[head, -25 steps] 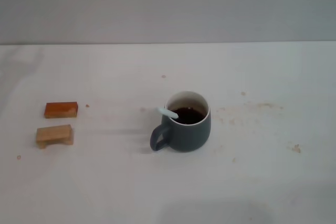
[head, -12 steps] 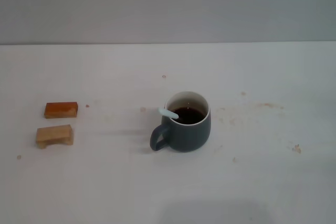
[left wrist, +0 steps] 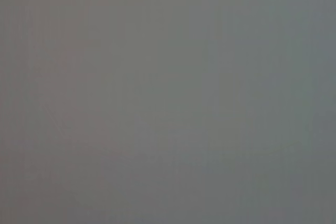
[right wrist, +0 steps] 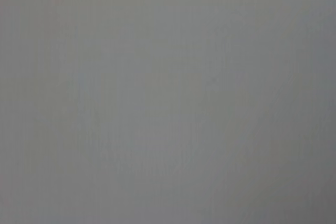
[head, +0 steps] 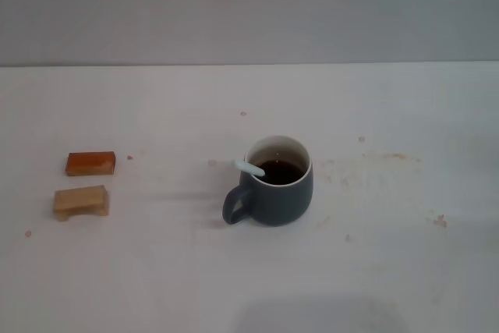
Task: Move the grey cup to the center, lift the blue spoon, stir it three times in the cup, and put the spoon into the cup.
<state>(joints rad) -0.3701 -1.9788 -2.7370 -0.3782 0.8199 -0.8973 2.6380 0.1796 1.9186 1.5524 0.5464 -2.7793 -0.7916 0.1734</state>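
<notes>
White table (head: 405,271) seen in head view, faintly stained at right. One grey cup (head: 279,193) placed near table centre, upright, handle turned toward left front, dark liquid inside. One blue spoon (head: 249,167) leaned in cup, handle end laid over left rim; bowl hidden under liquid. Two wooden blocks at left, well apart from cup: orange block (head: 90,163) behind tan block (head: 80,201). Neither gripper seen; open or closed state cannot be told. Only blank grey shown by both wrist views.

You see only the pale blue handle tip of the slim spoon (head: 249,167); its bowl sits hidden inside the stout blue-grey ceramic mug (head: 277,191).
</notes>
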